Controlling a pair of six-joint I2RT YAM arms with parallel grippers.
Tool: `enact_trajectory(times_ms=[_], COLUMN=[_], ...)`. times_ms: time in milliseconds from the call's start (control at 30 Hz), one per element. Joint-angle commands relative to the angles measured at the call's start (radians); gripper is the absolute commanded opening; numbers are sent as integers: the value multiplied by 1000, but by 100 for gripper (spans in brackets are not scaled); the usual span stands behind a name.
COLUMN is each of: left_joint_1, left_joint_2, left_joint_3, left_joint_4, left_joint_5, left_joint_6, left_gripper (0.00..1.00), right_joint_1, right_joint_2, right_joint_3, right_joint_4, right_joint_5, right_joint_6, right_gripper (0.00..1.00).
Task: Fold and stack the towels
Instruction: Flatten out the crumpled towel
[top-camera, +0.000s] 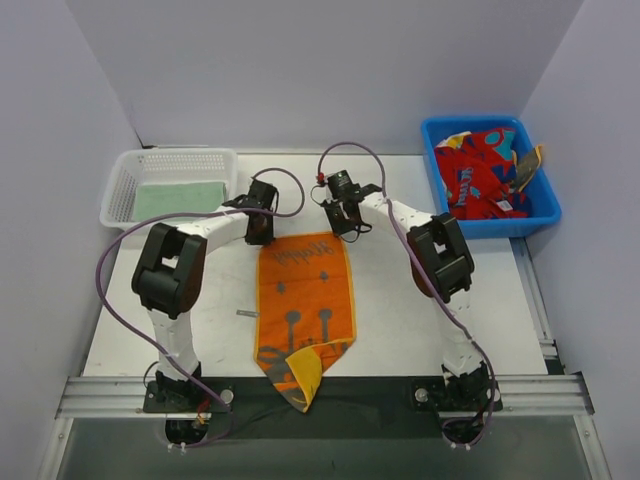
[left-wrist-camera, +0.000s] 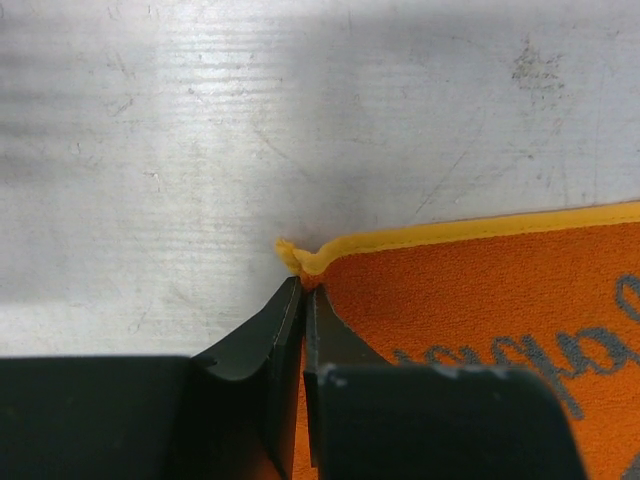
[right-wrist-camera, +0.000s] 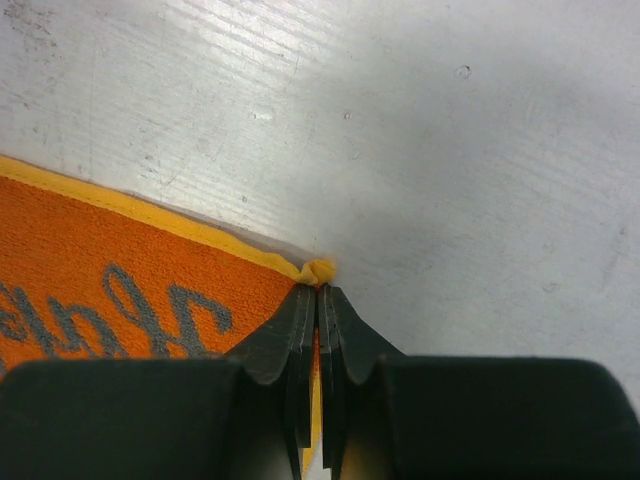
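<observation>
On the white table (top-camera: 420, 320) you have one spread cloth, two containers and two grippers. One orange towel (top-camera: 305, 300), with dark marks and a yellow hem, lies flat and lengthwise at the middle. Its near end drapes over the table's front edge, with one corner turned up to show yellow. Its two far corners sit at your fingertips. Your left gripper (top-camera: 259, 238) is clamped on the far left corner and your right gripper (top-camera: 347, 226) on the far right corner, each with a nub of hem bunched just past the tips. One blue bin (top-camera: 490, 228), far right, holds a heap of red towels (top-camera: 480, 170) with teal shapes; their number cannot be told. One white mesh basket (top-camera: 120, 185), far left, holds one pale green towel (top-camera: 180, 198), lying flat.
</observation>
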Motion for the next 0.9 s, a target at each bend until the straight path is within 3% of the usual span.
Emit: enact_trajectory(times_ms=[0, 333, 500, 867], left_joint_1=[20, 16, 4, -180], left_joint_2=[-104, -477, -623, -827], left_joint_3=[-27, -40, 35, 189], left_joint_4=[19, 230, 262, 263], left_joint_5=[20, 36, 43, -36], left_joint_6=[35, 170, 251, 433], left_gripper=[0, 0, 0, 0], right_joint_1=[-17, -46, -41, -15], right_joint_2=[-114, -480, -656, -931], right_joint_3=[-9, -58, -53, -35], right_joint_4=[-56, 60, 109, 163], right_joint_5=[8, 115, 127, 56], right_joint_6=[-22, -39, -65, -128], right_gripper=[0, 0, 0, 0])
